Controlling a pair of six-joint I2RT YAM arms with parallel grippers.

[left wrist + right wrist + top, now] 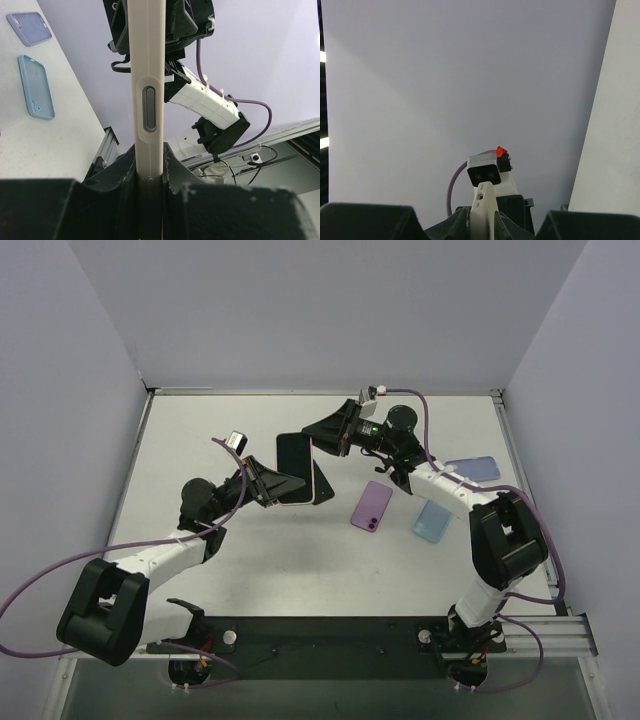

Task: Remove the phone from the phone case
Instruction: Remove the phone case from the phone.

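Phone (295, 465) sits in its pale phone case (149, 60), held flat clear of the worktop (250, 560). I have the left gripper (149, 156) jaws clenched on the case's near end and the right gripper (484, 218) jaws clamping its far end, presumably to flex the case off.

Top external: high at the rear, looking down on the whole table (300, 570); left wrist: close, edge-on along the cased phone (149, 100), facing the right arm (205, 102); right wrist: close on the same phone, facing the left wrist camera (484, 172); phone common to all views.
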